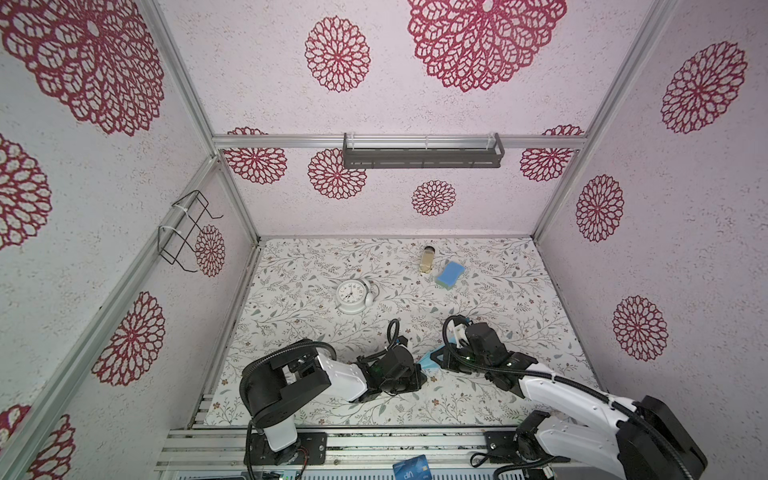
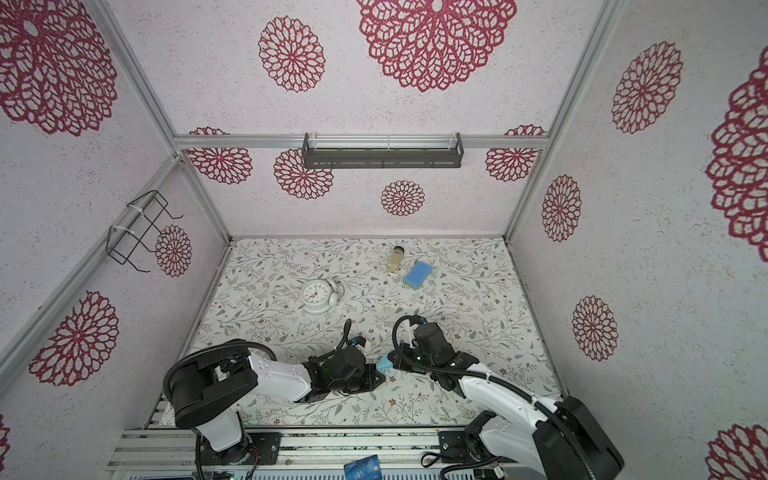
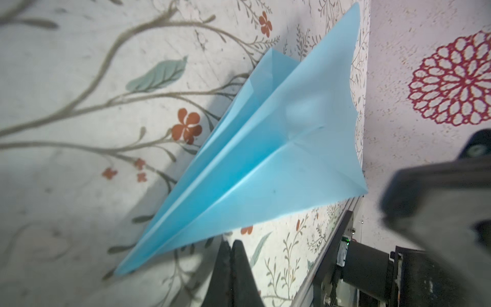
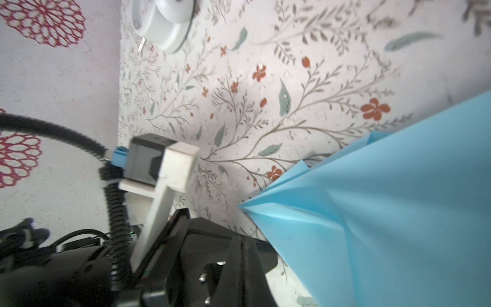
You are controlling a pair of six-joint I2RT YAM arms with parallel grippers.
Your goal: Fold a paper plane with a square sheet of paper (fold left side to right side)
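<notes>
Paper plane point(image 1: 430, 362) sits low-centre on the worktop point(image 1: 498, 299), between the claws. Its long axis runs across frame, nose toward left claw point(image 3: 230, 265), tail toward right claw point(image 1: 439, 357). Both claws closed; grip on paper unconfirmed. Arms equally near.

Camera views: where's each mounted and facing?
Both top views: high above the front, looking down and back at the table; left arm, right arm show.
Left wrist: on the left arm, facing the paper plane; own shut jaws show.
Right wrist: on the right arm, facing the paper plane; left arm shows.
Shared: paper plane, in both wrist views.
</notes>
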